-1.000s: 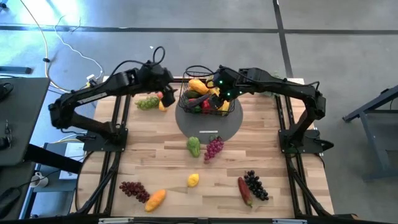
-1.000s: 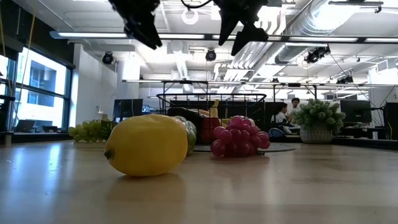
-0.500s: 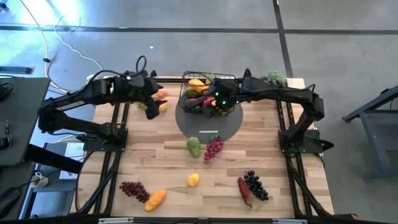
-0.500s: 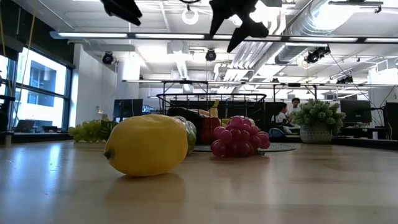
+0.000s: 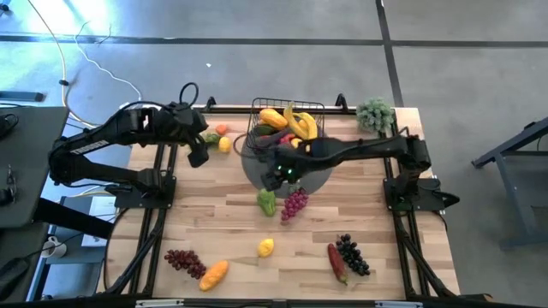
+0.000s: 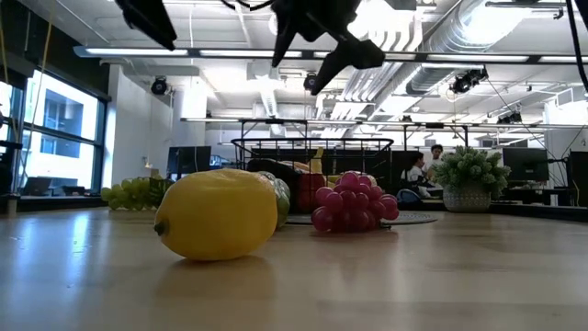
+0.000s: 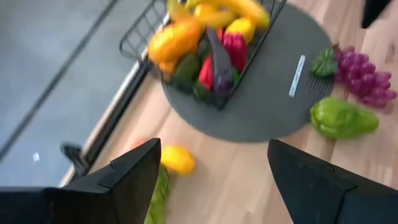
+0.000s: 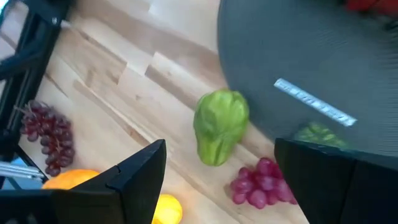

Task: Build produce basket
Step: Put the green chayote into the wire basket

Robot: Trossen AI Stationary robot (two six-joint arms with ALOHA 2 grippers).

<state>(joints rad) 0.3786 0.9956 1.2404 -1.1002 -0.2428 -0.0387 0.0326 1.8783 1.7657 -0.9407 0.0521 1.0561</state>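
Right end effector (image 5: 276, 178): we find it over the near edge of the grey round disc (image 5: 317, 175), fingers spread wide, nothing between them. Its wrist view looks down on a green pepper (image 8: 219, 126) lying just off the disc rim, with a pink-purple grape bunch (image 8: 261, 182) just beside it on the tabletop (image 5: 231, 214)

Left end effector (image 5: 197, 156): raised over the far-left part of the tabletop, jaws wide apart and empty. Near it we note a green grape bunch (image 5: 211, 137), a small orange fruit (image 5: 222, 129) and a yellow fruit (image 5: 225, 145)

The basket (image 5: 255, 115) stands on the far part of the disc. We see it holding bananas (image 5: 300, 122), an orange-yellow piece (image 5: 273, 118), and red and green items (image 7: 214, 65) packed against the wire

Further out, along the near side of the tabletop: a lemon (image 5: 266, 248), a dark-red grape bunch (image 5: 184, 261) touching an orange piece (image 5: 214, 273) at near left, a red chilli (image 5: 336, 262) beside a black grape bunch (image 5: 353, 255) at near right. A bushy grey-green plant (image 5: 374, 114) sits at the far-right corner
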